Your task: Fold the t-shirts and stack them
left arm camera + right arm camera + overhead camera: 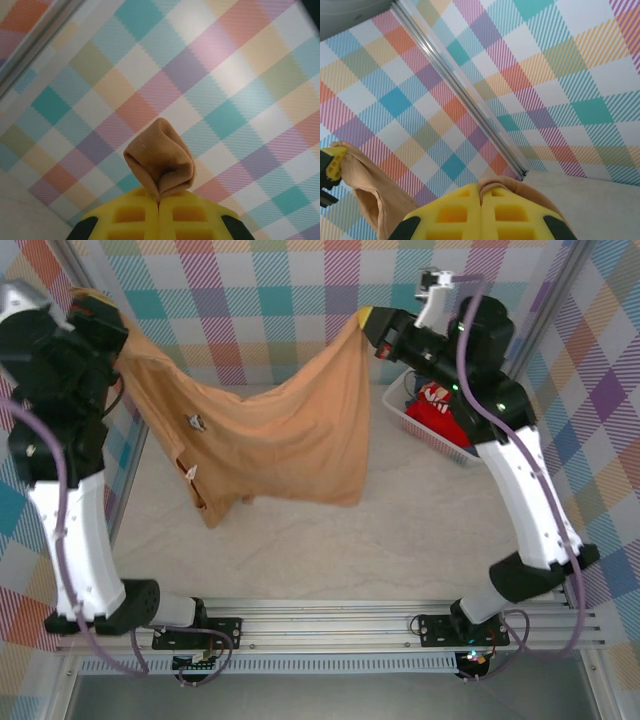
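**Top external.** Tan t-shirt (270, 435): held aloft over the table (300, 550), strung between both arms, middle sagging, lower hem hanging free and apparently clear of the surface. Left gripper (97, 312): at the shirt's upper left corner. Right gripper (372, 328): at its upper right corner. Red t-shirt (440, 410): crumpled in the white basket (412, 426) at far right, under the right arm. No folded pile on the table.

**Left wrist.** Left gripper (159, 199): yellow fingers pressed together, pinching a small doubled tuft of the tan t-shirt (160, 157). Plaid wall (225, 75) behind.

**Right wrist.** Right gripper (481, 192): fingers pressed together on tan cloth (375, 200), which bulges out on both sides and trails away to the left. A yellow piece at the left edge is probably the other gripper's finger; too little of it is in frame to be sure.

**Progress.** Early. First shirt lifted and spread, not yet laid flat or folded; the red one awaits in the basket. All folding and stacking remains.
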Available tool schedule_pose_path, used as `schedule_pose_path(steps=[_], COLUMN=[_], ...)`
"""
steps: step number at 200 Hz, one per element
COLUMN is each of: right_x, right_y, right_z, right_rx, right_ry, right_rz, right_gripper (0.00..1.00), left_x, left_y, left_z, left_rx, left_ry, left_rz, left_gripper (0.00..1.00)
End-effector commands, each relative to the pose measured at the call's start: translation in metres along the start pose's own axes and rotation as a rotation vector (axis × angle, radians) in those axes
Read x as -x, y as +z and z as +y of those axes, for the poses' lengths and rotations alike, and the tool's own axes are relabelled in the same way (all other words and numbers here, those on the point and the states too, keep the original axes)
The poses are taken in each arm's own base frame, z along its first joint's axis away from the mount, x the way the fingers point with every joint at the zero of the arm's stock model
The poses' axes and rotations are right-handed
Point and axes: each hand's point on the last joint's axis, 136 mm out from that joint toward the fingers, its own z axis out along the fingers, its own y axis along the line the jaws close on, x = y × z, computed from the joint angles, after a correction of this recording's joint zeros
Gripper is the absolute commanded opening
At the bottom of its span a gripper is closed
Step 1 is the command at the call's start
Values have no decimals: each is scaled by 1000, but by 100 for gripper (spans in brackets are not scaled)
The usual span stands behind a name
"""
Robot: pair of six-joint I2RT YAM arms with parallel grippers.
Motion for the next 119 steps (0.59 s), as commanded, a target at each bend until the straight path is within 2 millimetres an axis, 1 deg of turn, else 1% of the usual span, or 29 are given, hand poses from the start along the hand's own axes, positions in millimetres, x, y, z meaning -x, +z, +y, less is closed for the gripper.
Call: schedule_pose_path(steps=[1,17,20,22,25,31,42,46,56,66,77,83,86,88,93,104,119], right_x=[-25,-34,-35,-38,-38,-38,-38,-35,-24,-10,9,20,24,27,36,52,71], right_y=[44,74,78,85,89,100,116,122,129,131,126,120,117,115,109,95,73], right_z=[-42,-67,-69,-76,-81,-89,-104,-109,-114,-117,-117,-115,-113,-112,-108,-100,-88], right_rx=[-62,-66,-64,-70,-70,-60,-46,-38,-13,1,14,15,16,16,18,19,14], right_ry=[106,151,154,164,171,185,205,208,201,191,184,175,168,163,146,112,78], right_rz=[99,143,144,152,155,159,158,150,118,73,17,-13,-24,-32,-53,-93,-140], right_gripper=[0,0,0,0,0,0,0,0,0,0,0,0,0,0,0,0,0], left_x=[-53,-77,-81,-84,-89,-94,-101,-99,-92,-76,-52,-38,-28,-24,-9,21,53], left_y=[60,92,99,103,109,121,141,147,158,160,153,146,140,138,126,100,61], left_z=[38,59,64,66,70,78,87,87,81,65,42,30,20,18,4,-19,-46], left_rx=[87,120,127,127,128,133,110,98,50,-2,-73,-110,-137,-144,-185,-257,-331], left_ry=[-14,-31,-33,-34,-38,-49,-84,-99,-121,-120,-117,-121,-121,-122,-120,-119,-109], left_rz=[194,273,288,299,313,330,365,362,358,328,275,246,223,214,176,96,0], left_gripper=[0,0,0,0,0,0,0,0,0,0,0,0,0,0,0,0,0])
